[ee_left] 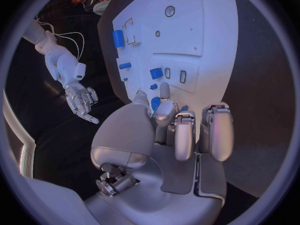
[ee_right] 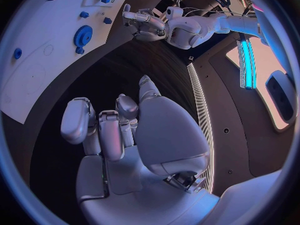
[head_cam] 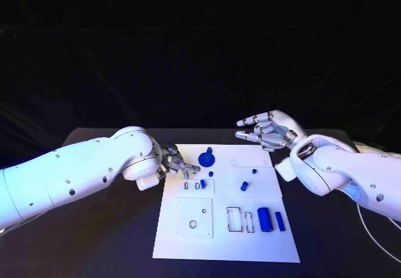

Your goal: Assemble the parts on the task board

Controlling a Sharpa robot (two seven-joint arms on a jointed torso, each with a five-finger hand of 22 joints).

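left hand [head_cam: 171, 164] hovered at the task board [head_cam: 225, 243] left edge beside the blue gear [head_cam: 206, 158], fingers [ee_left: 185, 135] curled, holding nothing. right hand [head_cam: 268, 130] raised off the far edge, fingers apart, empty. other parts [head_cam: 264, 218] lay on the board. best: approach gear slow, pinch rim, lift straight.

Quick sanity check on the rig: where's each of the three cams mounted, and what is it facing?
Head: on the robot's head, looking down at the task board; both arms enter, left hand and right hand.
Left wrist: behind the left hand, facing the board.
Right wrist: behind the right hand, facing table and board edge.
Shared: all three show the blue gear.
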